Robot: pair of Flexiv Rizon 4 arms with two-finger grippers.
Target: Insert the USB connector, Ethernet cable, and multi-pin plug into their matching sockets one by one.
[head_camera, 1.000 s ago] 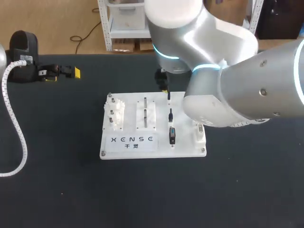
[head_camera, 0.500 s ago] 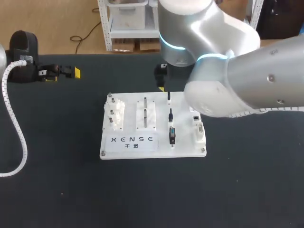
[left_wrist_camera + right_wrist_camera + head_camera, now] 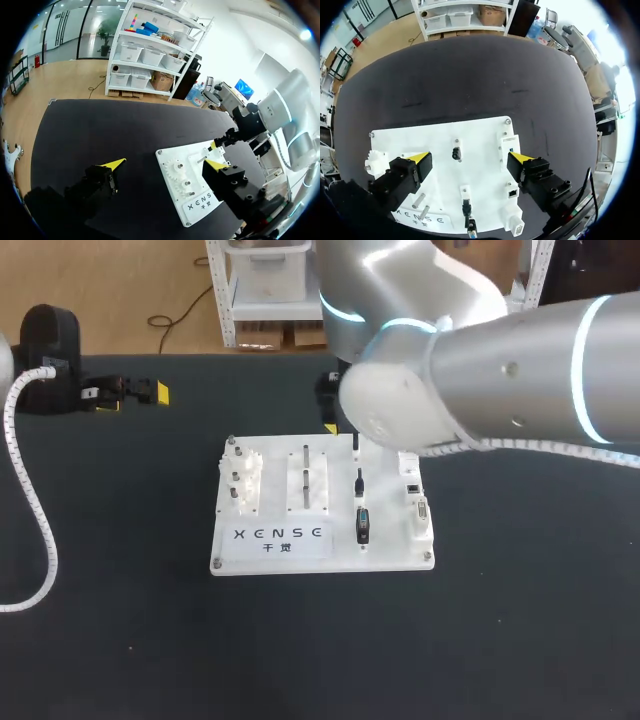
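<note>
Right end effector point(image 3: 468, 159): fingers apart, empty, above white board point(image 3: 335, 465). Left end effector point(image 3: 165, 163): apart, off the board's 10 o'clock. Plugs point(image 3: 359, 482) lined up on board, sockets point(image 3: 418, 508) at their 3 o'clock. Printed label point(image 3: 278, 537) at board's 8 o'clock. Black table point(image 3: 120, 640).

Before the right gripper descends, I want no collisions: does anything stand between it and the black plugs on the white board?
Nothing visible does. The right gripper is open over the white rectangular plastic board; the small black plugs lie bare ahead of it.
</note>
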